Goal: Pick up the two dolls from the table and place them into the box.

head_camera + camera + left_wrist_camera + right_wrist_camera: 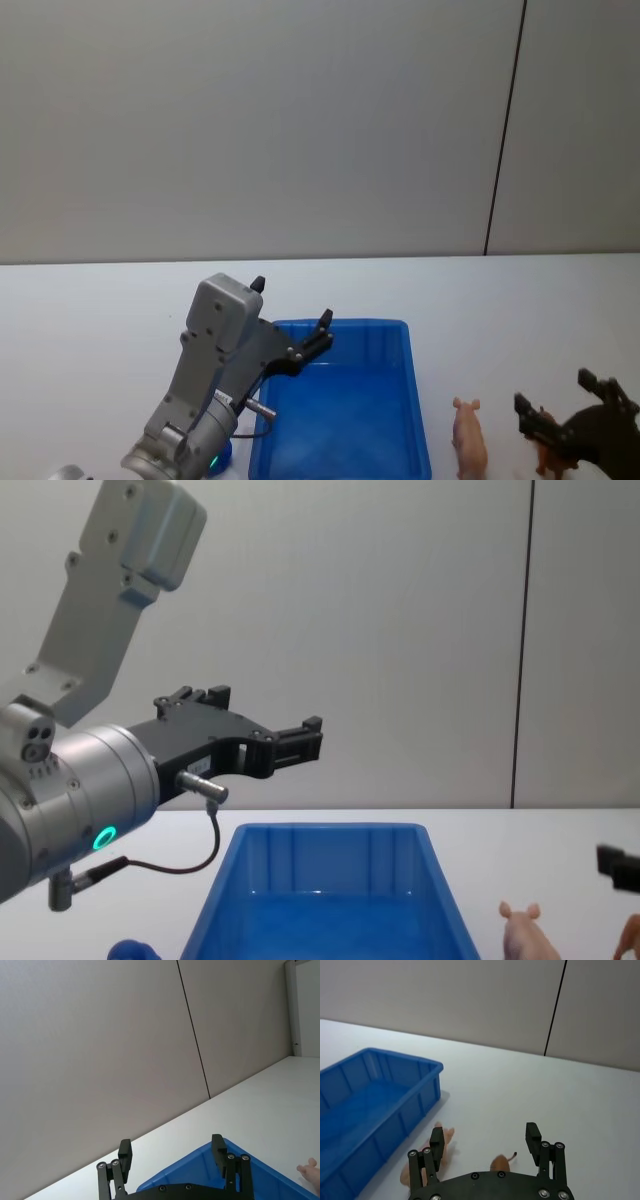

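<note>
The smooth pink pig (pixel 469 440) and slim brown animal (pixel 547 460) stand at the white worktop's (pixel 100 300) near edge, beside the ribbed blue bin (pixel 417 400). The right gripper (pixel 553 392) gapes empty over the brown animal, and the left gripper (pixel 291 303) gapes empty above the bin.

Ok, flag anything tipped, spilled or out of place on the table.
Nothing stands out. The box sits flat, the pig stands upright on the table right of it, and the brown doll is beside the pig, below the open right gripper. The left gripper hangs open over the box.
</note>
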### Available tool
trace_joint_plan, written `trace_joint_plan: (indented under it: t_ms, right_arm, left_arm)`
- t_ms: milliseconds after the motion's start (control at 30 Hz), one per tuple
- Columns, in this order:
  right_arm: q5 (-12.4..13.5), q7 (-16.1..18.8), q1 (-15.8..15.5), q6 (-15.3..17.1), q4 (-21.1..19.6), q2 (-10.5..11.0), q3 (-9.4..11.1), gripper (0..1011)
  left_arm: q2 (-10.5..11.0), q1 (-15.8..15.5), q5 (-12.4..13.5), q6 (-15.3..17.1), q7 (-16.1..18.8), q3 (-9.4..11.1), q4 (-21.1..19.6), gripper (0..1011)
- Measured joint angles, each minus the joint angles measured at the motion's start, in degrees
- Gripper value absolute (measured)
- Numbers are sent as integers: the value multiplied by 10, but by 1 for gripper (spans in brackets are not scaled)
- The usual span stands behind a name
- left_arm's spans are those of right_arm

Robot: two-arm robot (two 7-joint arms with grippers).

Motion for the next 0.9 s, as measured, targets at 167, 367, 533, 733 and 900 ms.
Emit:
trace_joint_plan:
  t_ms: [167, 367, 533, 733, 900]
  right_arm:
    - [5, 9, -5, 11, 7, 7, 3, 1001]
    - [6, 18, -9, 26, 18, 12, 5, 1001]
    - [4, 26, -9, 40, 27, 13, 4, 1001]
    - [1, 35, -7, 56, 38, 12, 2, 942]
    - [1, 40, -4, 66, 45, 10, 1, 818]
  left_arm:
    - [0, 0, 0, 0, 0, 0, 0, 1001]
    - [0, 0, 0, 0, 0, 0, 0, 1001]
    - [0, 0, 0, 0, 0, 0, 0, 1001]
    - [0, 0, 0, 0, 0, 0, 0, 1001]
    - [0, 0, 0, 0, 0, 0, 0, 1001]
